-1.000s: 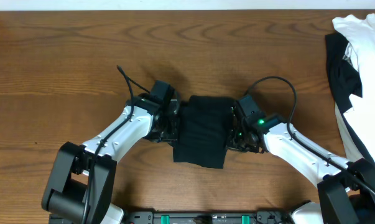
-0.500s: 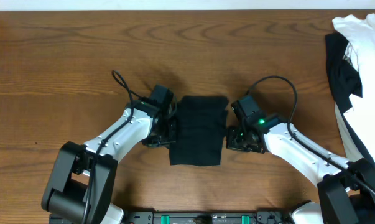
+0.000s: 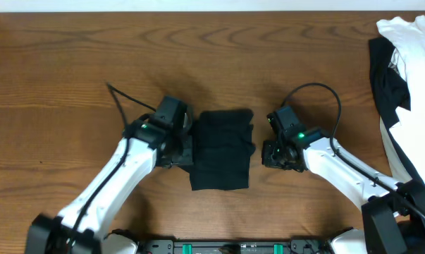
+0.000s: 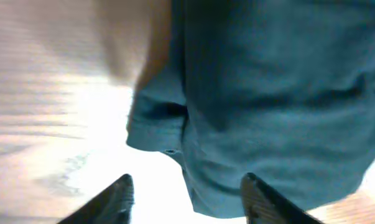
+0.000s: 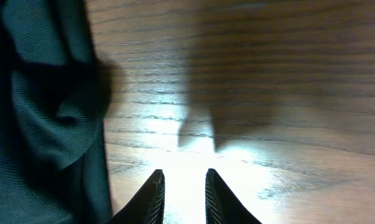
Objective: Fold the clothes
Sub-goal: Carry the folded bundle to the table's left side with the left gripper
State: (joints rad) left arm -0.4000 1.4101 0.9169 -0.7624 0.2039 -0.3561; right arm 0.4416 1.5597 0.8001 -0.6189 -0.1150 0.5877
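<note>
Where both grippers were set against the sides of the folded shirt a second ago, they are now found drawn off it, and the left arm has been swung outward. The left gripper is held just left of the shirt, its jaws spread wide with nothing between them. Only its two dark fingertips are caught at the bottom of the wrist view, where a hemmed corner of cloth is seen just beyond them, tinted blue-green and blurred. The right gripper is parted only a little, over bare table, and nothing is pinched. The shirt's rumpled edge is seen at the left of that view, apart from the fingers. From overhead, the shirt is seen lying as a compact dark rectangle between the two grippers, near the table's middle. Its folds are hard to tell apart against the black, and no logo can be made out. Both arm bases are cut off by the lower frame edge. Cables are looped beyond each wrist. At the far right a pile of white and black clothes is cut off by the frame edge, well apart from the shirt.
</note>
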